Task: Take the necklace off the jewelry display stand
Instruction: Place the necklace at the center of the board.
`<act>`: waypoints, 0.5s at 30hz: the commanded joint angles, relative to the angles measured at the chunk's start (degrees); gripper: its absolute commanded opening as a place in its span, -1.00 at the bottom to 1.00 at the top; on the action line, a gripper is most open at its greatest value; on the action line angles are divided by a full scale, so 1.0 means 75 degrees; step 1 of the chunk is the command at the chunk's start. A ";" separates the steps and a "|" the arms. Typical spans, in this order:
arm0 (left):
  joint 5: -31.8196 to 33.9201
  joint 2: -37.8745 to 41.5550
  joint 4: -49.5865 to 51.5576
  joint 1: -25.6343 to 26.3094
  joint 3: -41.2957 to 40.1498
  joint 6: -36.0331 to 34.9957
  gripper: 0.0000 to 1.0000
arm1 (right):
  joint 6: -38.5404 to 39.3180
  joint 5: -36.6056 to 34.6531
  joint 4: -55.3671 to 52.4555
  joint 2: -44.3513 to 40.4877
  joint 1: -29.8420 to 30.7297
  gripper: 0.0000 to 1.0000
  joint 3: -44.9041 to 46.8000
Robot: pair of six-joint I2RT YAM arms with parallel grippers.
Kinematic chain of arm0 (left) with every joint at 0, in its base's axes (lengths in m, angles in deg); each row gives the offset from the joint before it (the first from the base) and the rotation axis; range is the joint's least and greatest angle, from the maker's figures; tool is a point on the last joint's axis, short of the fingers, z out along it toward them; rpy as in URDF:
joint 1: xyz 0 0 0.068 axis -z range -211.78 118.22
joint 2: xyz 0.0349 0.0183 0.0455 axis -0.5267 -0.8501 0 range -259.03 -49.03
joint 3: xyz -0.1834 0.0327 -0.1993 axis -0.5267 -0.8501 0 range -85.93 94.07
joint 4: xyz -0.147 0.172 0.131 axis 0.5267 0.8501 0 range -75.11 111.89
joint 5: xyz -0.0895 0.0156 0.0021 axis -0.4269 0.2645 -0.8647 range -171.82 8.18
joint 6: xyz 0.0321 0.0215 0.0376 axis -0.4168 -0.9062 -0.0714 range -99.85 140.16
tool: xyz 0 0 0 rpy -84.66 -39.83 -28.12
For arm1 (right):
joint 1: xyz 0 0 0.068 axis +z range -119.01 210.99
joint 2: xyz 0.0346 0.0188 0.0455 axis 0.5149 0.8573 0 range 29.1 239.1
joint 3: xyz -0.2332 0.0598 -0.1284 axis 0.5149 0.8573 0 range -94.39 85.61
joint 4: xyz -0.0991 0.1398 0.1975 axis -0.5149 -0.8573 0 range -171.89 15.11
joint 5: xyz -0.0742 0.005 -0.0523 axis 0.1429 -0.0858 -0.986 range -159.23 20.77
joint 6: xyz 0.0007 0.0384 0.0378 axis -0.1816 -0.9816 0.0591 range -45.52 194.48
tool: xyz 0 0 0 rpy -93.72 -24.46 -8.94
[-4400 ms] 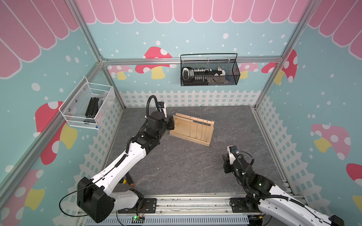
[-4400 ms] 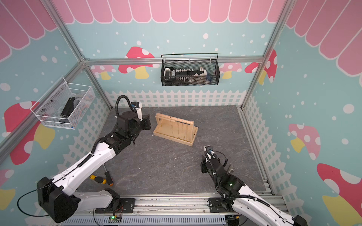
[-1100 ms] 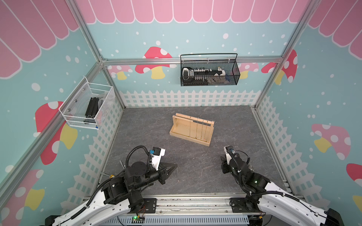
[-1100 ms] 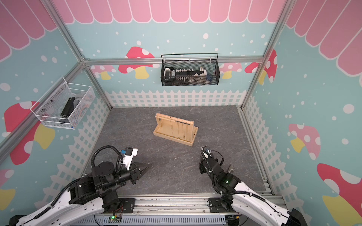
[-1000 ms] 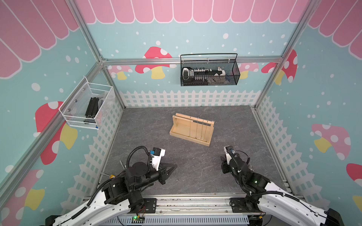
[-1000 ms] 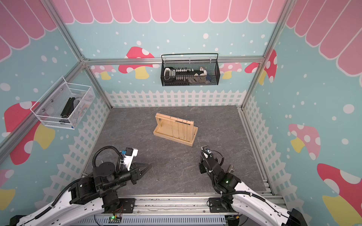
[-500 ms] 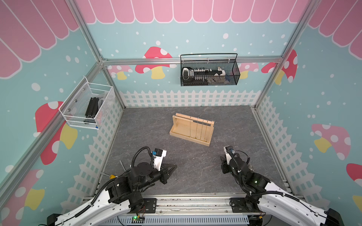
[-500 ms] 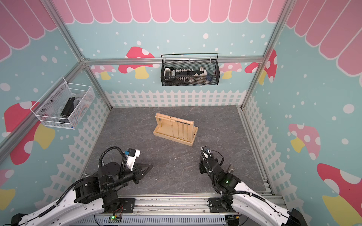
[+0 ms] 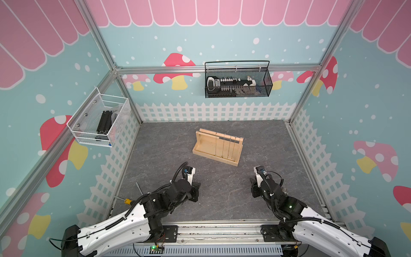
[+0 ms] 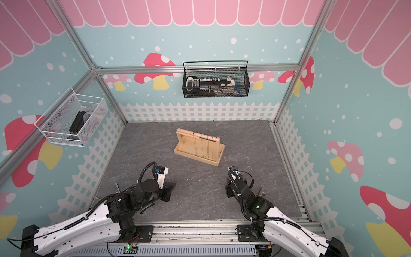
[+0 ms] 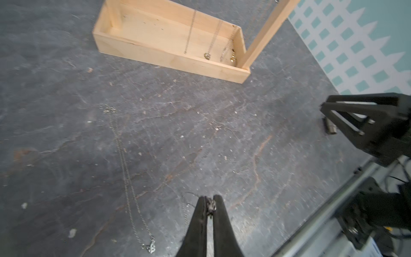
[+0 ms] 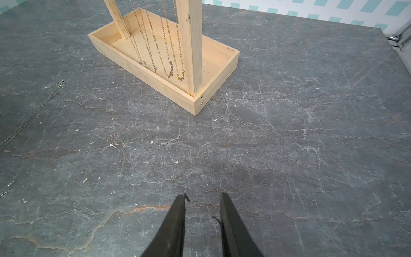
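Note:
The jewelry display stand [image 9: 216, 148] [image 10: 198, 149] is a pale wooden rack at mid-floor. Several chains [image 12: 155, 44] hang from its bar. My left gripper [image 9: 195, 189] [image 10: 170, 188] [image 11: 210, 200] is low over the floor near the front, well short of the stand [image 11: 171, 60]. It is shut on a small clump of a necklace [image 11: 210, 205], and a thin strand trails beside one finger. Another necklace [image 11: 124, 169] [image 12: 33, 113] lies stretched out on the floor. My right gripper [image 9: 253, 189] [image 12: 203, 198] hovers at the front right, open and holding nothing, facing the stand's post [image 12: 191, 44].
A black wire basket [image 9: 238, 82] hangs on the back wall and a white mesh basket [image 9: 100, 121] on the left wall. A yellow-handled screwdriver [image 9: 127, 201] lies at the front left. A small metal cylinder [image 11: 330, 129] lies near the right arm [image 11: 367, 124].
My left arm has come back from the stand to the front of the floor. In the last second it has edged a little right and forward. The right arm has stayed put.

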 commanded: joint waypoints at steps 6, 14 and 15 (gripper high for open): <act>0.1012 -0.0734 -0.0884 -0.0225 0.0265 -0.0625 -0.83 | 0.0054 0.0011 0.0147 0.0042 -0.0028 -0.42 0.0024; 0.0918 -0.1901 -0.1763 -0.0606 0.0222 -0.0840 -0.87 | 0.0045 0.0037 0.0176 0.0099 -0.0028 -0.42 0.0024; 0.0885 -0.2012 -0.1834 -0.0679 0.0231 -0.0863 -0.88 | 0.0043 0.0046 0.0175 0.0101 -0.0028 -0.42 0.0024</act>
